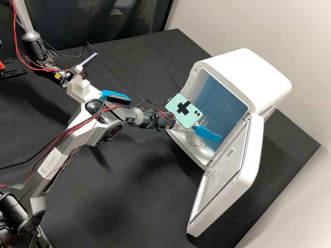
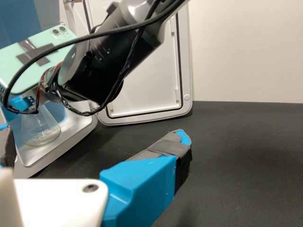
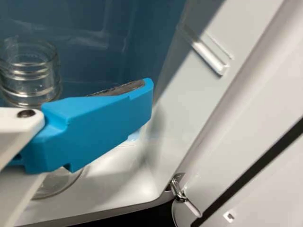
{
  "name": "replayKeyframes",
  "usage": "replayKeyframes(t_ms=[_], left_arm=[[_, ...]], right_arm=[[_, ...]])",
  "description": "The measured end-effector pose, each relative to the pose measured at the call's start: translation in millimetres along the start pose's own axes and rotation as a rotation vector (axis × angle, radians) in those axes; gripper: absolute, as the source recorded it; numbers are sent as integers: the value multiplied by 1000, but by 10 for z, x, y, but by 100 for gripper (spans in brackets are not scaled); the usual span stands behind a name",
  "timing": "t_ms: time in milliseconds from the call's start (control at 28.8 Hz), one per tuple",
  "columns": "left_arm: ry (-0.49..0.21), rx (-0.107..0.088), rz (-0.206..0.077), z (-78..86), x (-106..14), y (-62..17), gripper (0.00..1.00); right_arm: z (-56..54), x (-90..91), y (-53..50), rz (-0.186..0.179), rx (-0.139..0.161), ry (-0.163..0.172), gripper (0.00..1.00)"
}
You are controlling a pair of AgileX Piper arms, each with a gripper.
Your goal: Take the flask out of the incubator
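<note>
Inside the open incubator (image 1: 254,81), at the right of the bench (image 1: 128,198), the clear glass flask (image 1: 197,140) stands upright on the floor of the chamber, close to the front lip. The door (image 1: 231,172) hangs wide open on the near-right side, so nothing blocks the way out.

The right gripper (image 1: 211,135) is in the mouth of the chamber, level with the flask's shoulder and neck and just beside the glass. I can't tell whether it touches. I also can't tell if it is clenched or released, or if the neck sits within its grasp. A mint phone (image 1: 184,110) rides on that wrist.

The left gripper (image 1: 119,97) hangs over the bench, left of the incubator and well apart from it. It carries nothing, and I can't tell whether it is released or clenched.

Step, as I judge it: approach or grasp at the flask, with extraction not yet done.

Next move: get a firm hold on the neck. Then pull straight back out through the opening, low enough to miss the top edge and clear of the door hinge on the right side. The glass looks slick, so a light pinch may slip. Keep it upright.
</note>
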Motion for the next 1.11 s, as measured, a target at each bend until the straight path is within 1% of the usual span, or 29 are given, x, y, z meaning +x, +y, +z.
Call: replayKeyframes(t_ms=[35, 69, 139, 173, 208, 243, 312, 381, 416, 486, 590, 728, 798, 902, 1006, 1110], left_arm=[[0, 0, 0, 0, 0, 0, 100], [0, 0, 0, 0, 0, 0, 100], [0, 0, 0, 0, 0, 0, 100], [0, 2, 0, 0, 0, 0, 100], [0, 8, 0, 0, 0, 0, 100], [0, 8, 0, 0, 0, 0, 100], [0, 15, 0, 0, 0, 0, 100], [0, 15, 0, 0, 0, 0, 100], [0, 15, 0, 0, 0, 0, 100], [0, 15, 0, 0, 0, 0, 100], [0, 15, 0, 0, 0, 0, 100], [0, 15, 0, 0, 0, 0, 100], [0, 15, 0, 0, 0, 0, 100], [0, 15, 0, 0, 0, 0, 100], [0, 15, 0, 0, 0, 0, 100], [0, 15, 0, 0, 0, 0, 100]], right_arm=[[-1, -1, -2, -1, -8, -1, 100], [-6, -3, -27, -12, -13, 1, 100], [-14, -6, -65, -25, -14, 0, 100], [-12, -6, -88, -29, -18, -3, 100], [-14, 1, -102, -31, -22, -4, 100], [-25, 0, -113, -32, -24, -3, 100], [-12, 10, -129, -35, -25, -10, 100], [-8, 10, -130, -36, -20, -14, 100], [-11, 11, -126, -35, -32, -14, 100], [-12, 13, -121, -34, -28, -17, 100], [-33, 19, -95, -29, -36, -22, 100], [-55, 28, -68, -32, -36, -40, 100], [-54, 41, -70, -46, -35, -58, 100], [-51, 65, -79, -58, -33, -81, 100], [-46, 88, -105, -88, -31, -104, 100], [-59, 107, -98, -95, -43, -115, 100]])
